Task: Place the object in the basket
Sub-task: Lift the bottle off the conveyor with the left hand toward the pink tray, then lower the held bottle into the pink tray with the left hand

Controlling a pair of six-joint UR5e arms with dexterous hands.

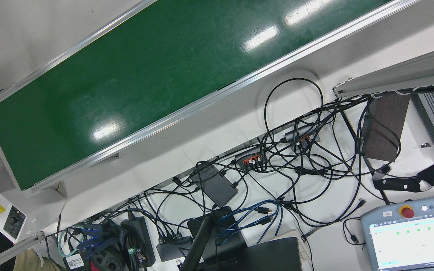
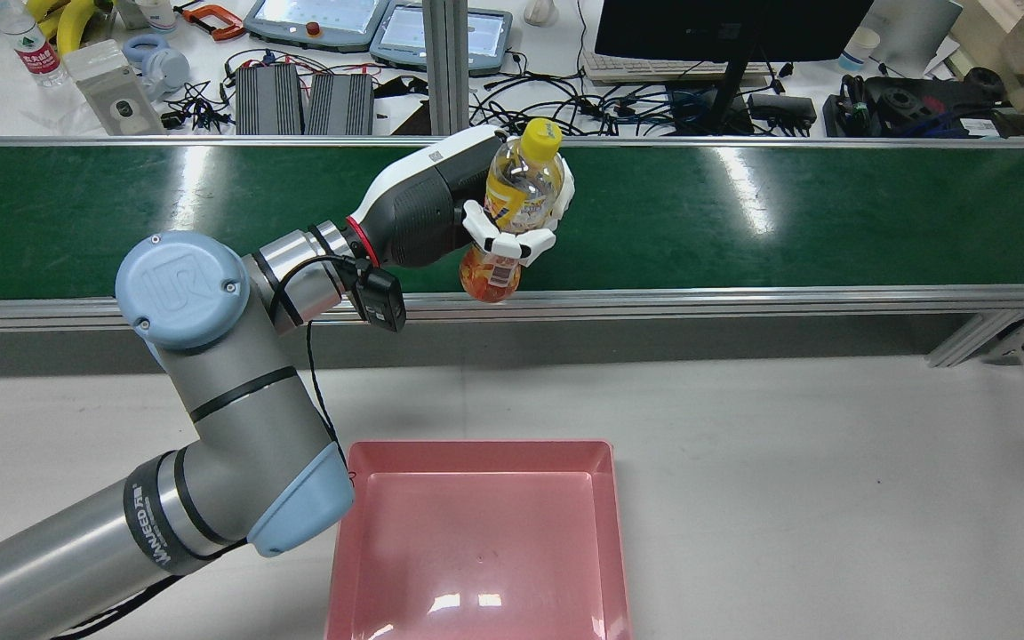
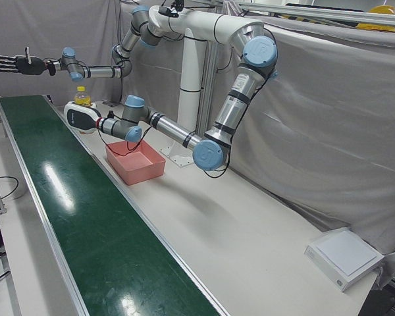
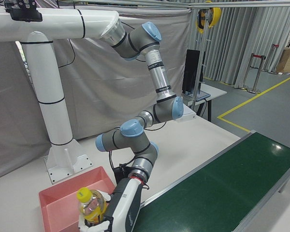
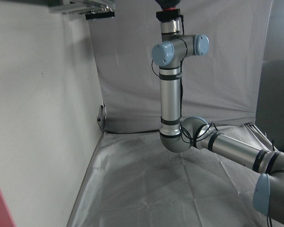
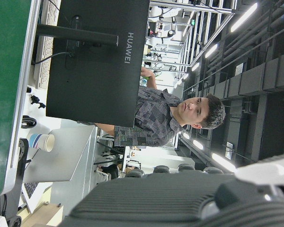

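A drink bottle [image 2: 521, 187] with a yellow cap, a yellow label and orange liquid is held in my white left hand [image 2: 441, 209]. The hand is shut around its middle and holds it nearly upright above the near rail of the green belt [image 2: 743, 213]. The pair also shows in the left-front view [image 3: 82, 113] and the right-front view [image 4: 116, 212]. The empty pink basket [image 2: 476, 533] lies on the table, nearer the robot than the bottle. My black right hand [image 3: 14, 64] is open, fingers spread, high over the belt's far end.
Behind the belt a desk [image 2: 565, 80] carries a monitor, cables and teach pendants. A white box [image 3: 345, 257] lies on the table's far corner. Grey curtains ring the station. A person [image 6: 180, 113] stands behind the monitor.
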